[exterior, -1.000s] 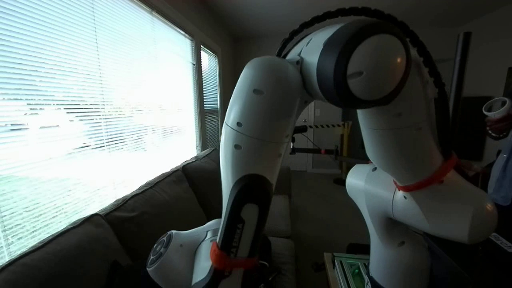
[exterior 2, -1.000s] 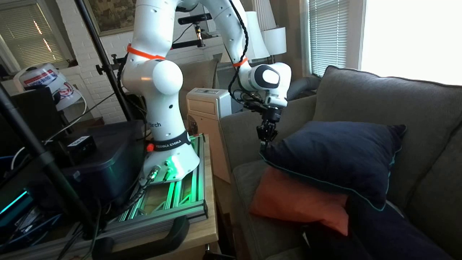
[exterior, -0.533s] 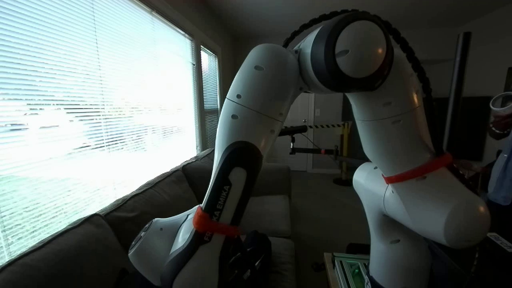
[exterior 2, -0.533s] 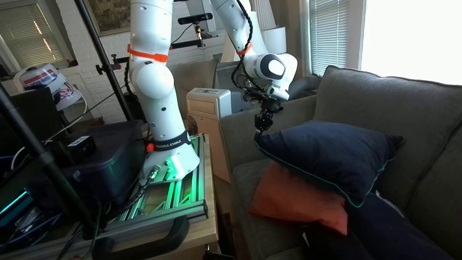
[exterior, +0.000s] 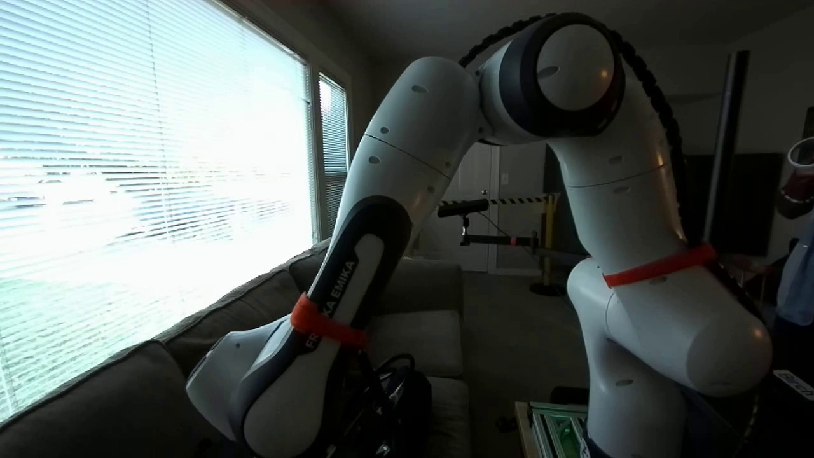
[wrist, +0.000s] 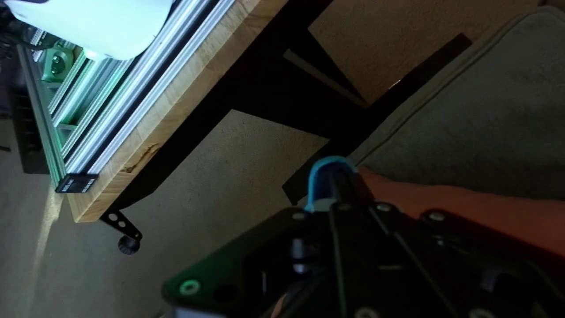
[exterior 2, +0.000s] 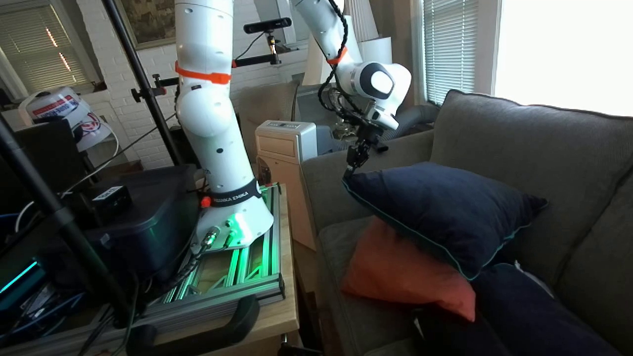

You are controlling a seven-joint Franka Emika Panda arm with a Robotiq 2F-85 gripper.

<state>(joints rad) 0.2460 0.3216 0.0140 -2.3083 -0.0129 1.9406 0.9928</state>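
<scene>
My gripper [exterior 2: 349, 170] is pinching one corner of the upper navy cushion [exterior 2: 435, 202], which is tilted over the orange cushion [exterior 2: 405, 272]. Compared with one second ago, this corner is higher and the cushion is nearer to the armrest [exterior 2: 324, 198]; I judge that the grip is good and the lifting advances. I count one grey sofa [exterior 2: 524, 133], one orange cushion and, it seems, two navy ones, the lower navy cushion [exterior 2: 544, 309] being partly hidden.

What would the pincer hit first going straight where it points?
Past the navy pillow the pincer grips, probably the floor, though depth is unclear; the sofa seat lies close to that line.
</scene>
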